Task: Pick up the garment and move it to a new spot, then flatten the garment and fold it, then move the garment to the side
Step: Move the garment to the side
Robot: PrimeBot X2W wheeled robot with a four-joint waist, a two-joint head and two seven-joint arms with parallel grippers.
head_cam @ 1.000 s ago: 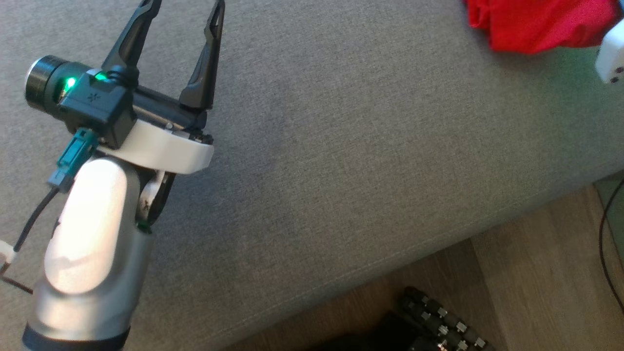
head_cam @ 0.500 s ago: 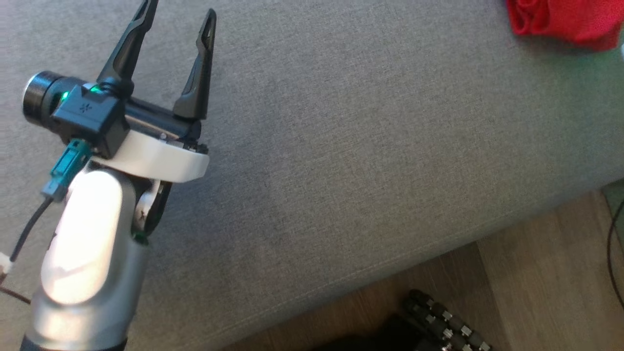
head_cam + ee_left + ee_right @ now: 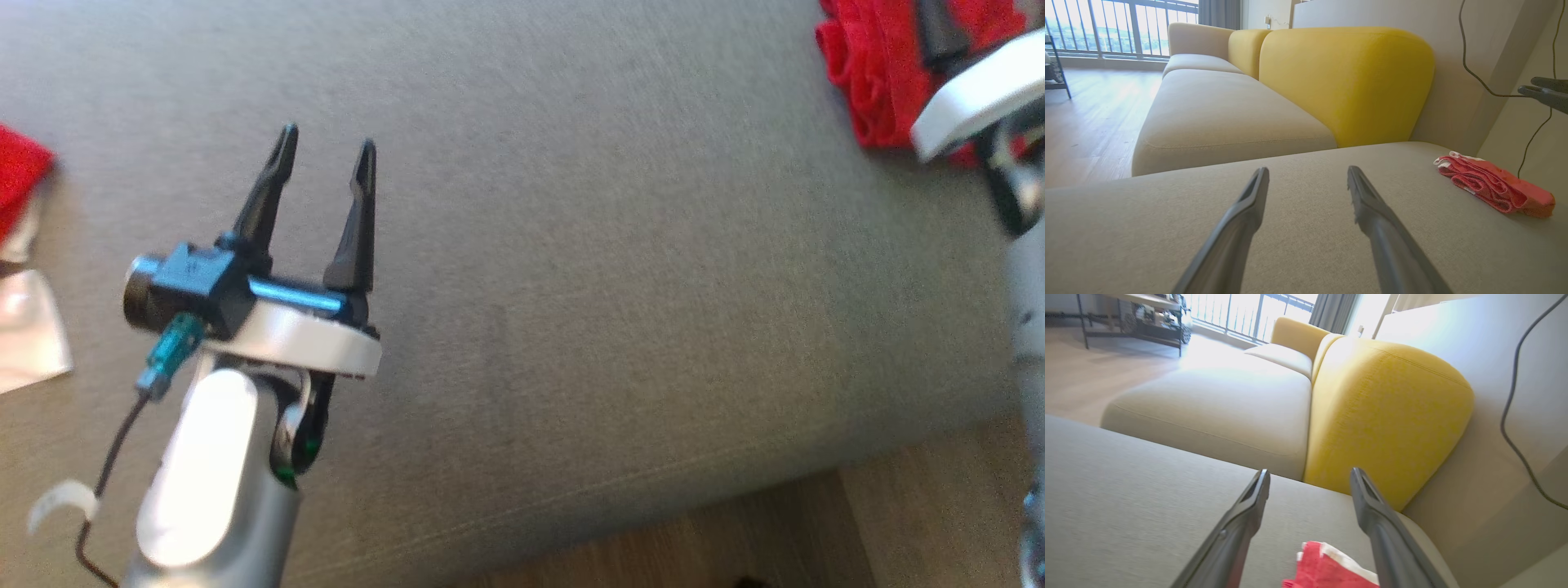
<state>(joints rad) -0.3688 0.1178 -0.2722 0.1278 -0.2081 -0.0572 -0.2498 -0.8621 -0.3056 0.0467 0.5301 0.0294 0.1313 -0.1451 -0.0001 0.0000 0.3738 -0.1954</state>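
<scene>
Grey woven cloth stretches out under me: the broad sofa seat (image 3: pixel 620 269) that carries the work. My left fingers (image 3: pixel 357 216) hover over its near left part, pointing away from me and spread apart with nothing between them.

The garment (image 3: pixel 878 82) is red and lies folded into a flat bundle at the far right of the seat, close to the wall. From my left wrist it sits well off to the right of the left fingers, with a white edge showing at one end.

My right fingers (image 3: pixel 1247 514) hang over the garment, also spread apart, and they clamp nothing. From my right wrist the red folds and their white trim lie low between the two fingers. I cannot tell whether the finger on that view's right touches the cloth. In the head view the pale wrist ring (image 3: pixel 967 102) of my right arm covers part of the bundle.

Beyond the seat stands a yellow back cushion (image 3: pixel 1384 416) beside a second, paler seat (image 3: pixel 1216 408). A dark cable (image 3: pixel 1515 396) hangs down the wall. A wooden floor (image 3: pixel 922 523) shows past the seat's near edge.

At the left edge of the head view, a red patch (image 3: pixel 20 175) and a pale shiny sheet (image 3: pixel 28 335) lie on the seat. Too little of either shows to say what they are.
</scene>
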